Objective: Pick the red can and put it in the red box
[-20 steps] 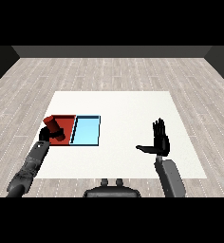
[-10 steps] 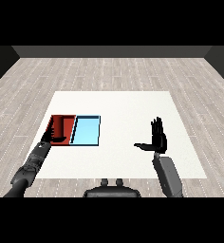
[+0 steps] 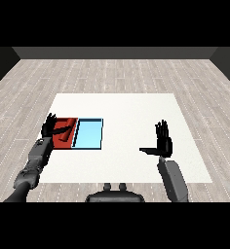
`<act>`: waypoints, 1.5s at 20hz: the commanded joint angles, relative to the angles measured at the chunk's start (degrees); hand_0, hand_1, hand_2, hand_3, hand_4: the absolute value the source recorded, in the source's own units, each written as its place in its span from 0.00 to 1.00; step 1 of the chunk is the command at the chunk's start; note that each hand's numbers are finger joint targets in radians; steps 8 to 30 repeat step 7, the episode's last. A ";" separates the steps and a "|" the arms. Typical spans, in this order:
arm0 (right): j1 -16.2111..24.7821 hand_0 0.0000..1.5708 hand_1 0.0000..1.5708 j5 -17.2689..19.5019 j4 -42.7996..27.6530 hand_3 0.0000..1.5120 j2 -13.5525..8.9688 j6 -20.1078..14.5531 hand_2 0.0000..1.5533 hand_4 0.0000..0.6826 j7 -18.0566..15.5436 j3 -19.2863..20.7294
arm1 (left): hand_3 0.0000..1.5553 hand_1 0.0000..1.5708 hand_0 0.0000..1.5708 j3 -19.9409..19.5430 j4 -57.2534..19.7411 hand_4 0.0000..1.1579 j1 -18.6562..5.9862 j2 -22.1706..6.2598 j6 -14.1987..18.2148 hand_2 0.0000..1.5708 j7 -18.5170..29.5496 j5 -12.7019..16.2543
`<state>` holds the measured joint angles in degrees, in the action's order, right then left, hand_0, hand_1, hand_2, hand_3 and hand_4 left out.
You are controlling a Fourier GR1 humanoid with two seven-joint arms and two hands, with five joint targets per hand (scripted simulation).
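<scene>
The red can [image 3: 64,133] lies tilted on its side inside the red tray [image 3: 71,122], at the left of the table. My left hand [image 3: 49,127] hovers at the tray's left edge with its fingers spread straight; it is just beside the can and holds nothing. My right hand [image 3: 162,143] is raised over the table's right part, palm upright, fingers straight and thumb pointing left, far from both trays.
The light blue tray [image 3: 89,134] lies right against the red tray's right side. The white table [image 3: 131,112] stretches between the trays and my right hand. Its front edge runs beneath my forearms.
My left hand has let go of the red can, which now lies in the red tray, and its fingers have straightened. The right hand has barely moved.
</scene>
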<state>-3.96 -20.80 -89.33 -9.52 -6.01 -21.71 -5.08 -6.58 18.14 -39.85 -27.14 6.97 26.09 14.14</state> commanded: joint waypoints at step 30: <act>-0.42 0.00 0.00 1.69 1.61 0.00 -2.11 2.72 0.00 0.00 -1.19 -0.50 | 0.00 0.00 0.00 -2.62 22.38 0.00 8.85 15.46 -14.94 0.00 17.63 9.98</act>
